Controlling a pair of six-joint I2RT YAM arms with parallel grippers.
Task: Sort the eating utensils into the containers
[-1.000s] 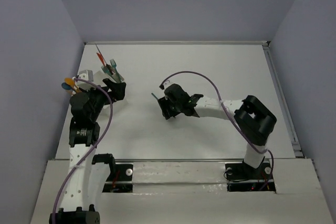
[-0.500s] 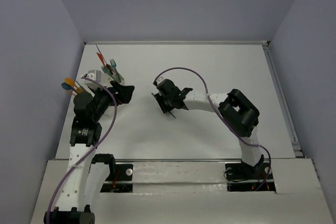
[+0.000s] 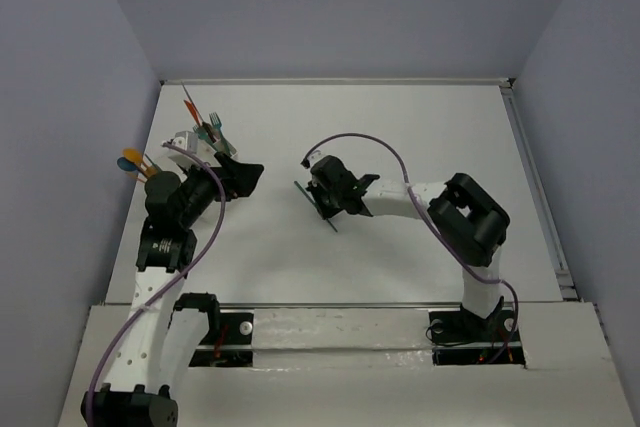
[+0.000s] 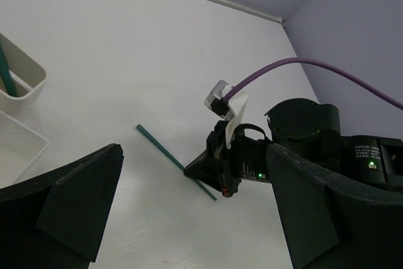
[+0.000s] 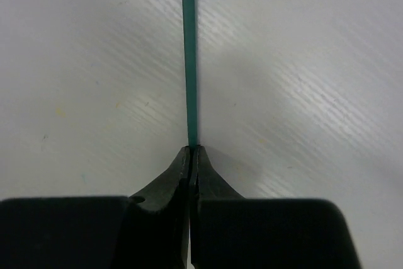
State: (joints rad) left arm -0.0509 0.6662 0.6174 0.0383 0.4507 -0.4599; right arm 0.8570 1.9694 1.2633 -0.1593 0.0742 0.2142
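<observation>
Right claw (image 5: 191,153) pinched tight on teal stick (image 5: 188,61), half-spread only a second ago. Lies flat on table (image 3: 420,127), well apart from containers (image 4: 30,85). Looks gripped and ready for lifting, then carrying leftward.

The teal stick (image 5: 188,61) leaves the top edge; its near end seems hidden in the right tool (image 5: 191,150).

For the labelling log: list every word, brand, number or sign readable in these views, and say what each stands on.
No text can be read in any view.
A pale label on the right arm's dark joint housing, in the left wrist view, has print too small and blurred to read.
No markings show on the teal stick, the white organiser or the table.
</observation>
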